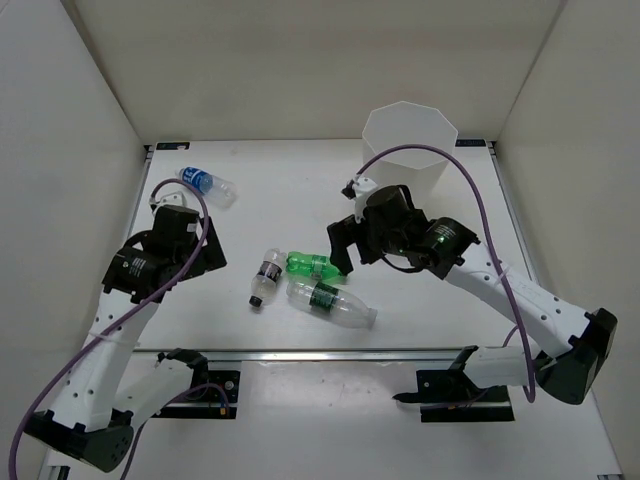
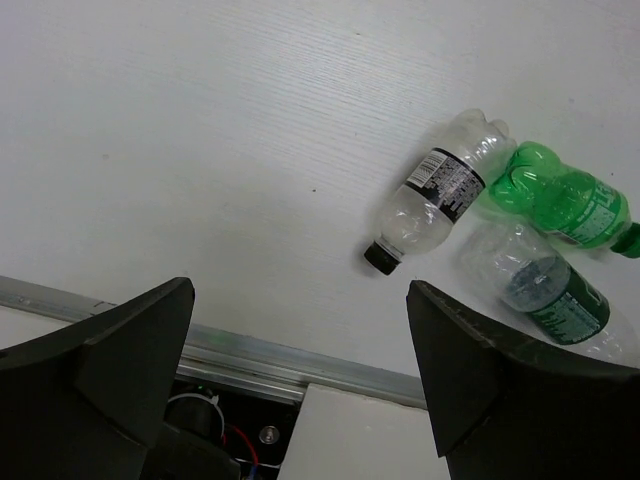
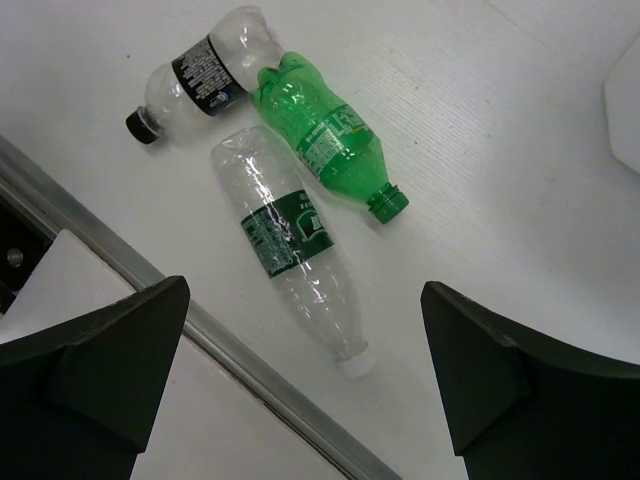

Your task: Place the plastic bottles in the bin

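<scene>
Four bottles down on the white table (image 1: pixel 280 200), none in the bin (image 1: pixel 372 140).

Green bottle (image 1: pixel 312 265): on its side near the middle of the table.

Small clear bottle (image 1: pixel 266 275): on its side just left of the green one, dark label, black cap pointing to the front edge. Looks to touch the green one, bottom to bottom.

Big clear bottle (image 1: pixel 330 300): on its side just in front of the green one, dark green label, white cap pointing right. Close to the metal rail (image 1: pixel 300 352) at the front edge, not touching it.

Blue-label bottle (image 1: pixel 205 183): all alone at the far left of the table, on its side, well apart from the other three.

Bin: tall and white, standing up at the far right of the table, well apart from the bottles.

Left gripper (image 2: pixel 300 288): wide open, nothing in it. Up over the table, to the left of the three close bottles.

Right gripper (image 3: pixel 305 288): wide open too, nothing in it. Up over the neck end of the green bottle, between the three bottles and the bin.
</scene>
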`<move>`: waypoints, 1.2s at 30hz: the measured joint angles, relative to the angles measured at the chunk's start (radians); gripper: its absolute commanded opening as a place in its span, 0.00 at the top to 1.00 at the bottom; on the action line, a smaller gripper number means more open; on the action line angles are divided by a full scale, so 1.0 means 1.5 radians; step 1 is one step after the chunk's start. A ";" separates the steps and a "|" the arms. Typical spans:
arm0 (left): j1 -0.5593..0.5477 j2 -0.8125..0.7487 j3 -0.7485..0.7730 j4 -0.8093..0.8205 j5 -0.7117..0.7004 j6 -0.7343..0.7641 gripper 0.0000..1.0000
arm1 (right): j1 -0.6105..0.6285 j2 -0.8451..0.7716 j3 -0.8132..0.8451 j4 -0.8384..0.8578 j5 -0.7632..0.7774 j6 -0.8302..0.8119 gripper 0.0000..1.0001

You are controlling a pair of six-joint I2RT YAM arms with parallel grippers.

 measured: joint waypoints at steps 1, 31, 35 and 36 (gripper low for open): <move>-0.003 -0.003 -0.001 -0.002 0.002 0.001 0.02 | 0.003 -0.002 0.002 -0.007 0.005 0.001 0.01; -0.036 -0.106 -0.156 0.060 0.136 0.006 0.01 | 0.102 0.084 -0.295 0.182 -0.017 -0.134 0.01; -0.038 -0.098 -0.160 0.060 0.143 0.008 0.01 | 0.084 0.099 -0.324 0.265 -0.047 -0.150 0.01; -0.040 -0.095 -0.160 0.060 0.143 0.008 0.01 | 0.086 0.107 -0.331 0.286 -0.056 -0.155 0.03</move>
